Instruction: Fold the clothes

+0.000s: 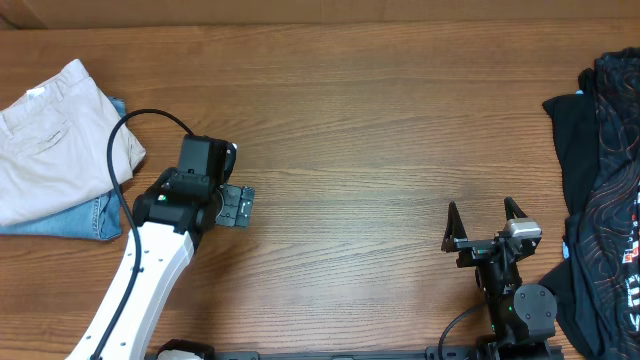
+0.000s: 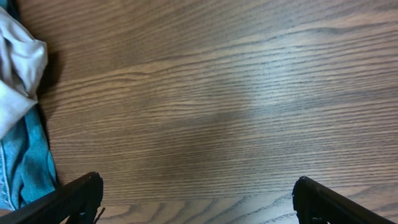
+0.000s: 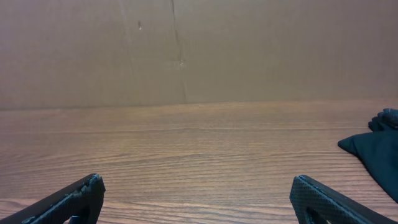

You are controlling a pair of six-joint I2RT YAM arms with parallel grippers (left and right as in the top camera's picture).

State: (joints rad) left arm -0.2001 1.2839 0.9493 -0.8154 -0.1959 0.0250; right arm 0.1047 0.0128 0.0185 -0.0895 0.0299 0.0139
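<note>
The pale beige shorts point(image 1: 50, 140) lie folded at the far left of the table, on top of a folded blue denim piece point(image 1: 85, 218). Both show at the left edge of the left wrist view, beige point(image 2: 15, 68) above denim point(image 2: 25, 165). My left gripper point(image 1: 238, 206) is open and empty, over bare wood just right of the stack; its fingers frame bare table in the left wrist view point(image 2: 198, 199). My right gripper point(image 1: 484, 222) is open and empty near the front edge at the right, also over bare wood point(image 3: 198, 199).
A heap of black clothes with red print point(image 1: 605, 190) fills the right edge of the table; a corner of it shows in the right wrist view point(image 3: 376, 152). A brown cardboard wall point(image 3: 186, 50) stands behind the table.
</note>
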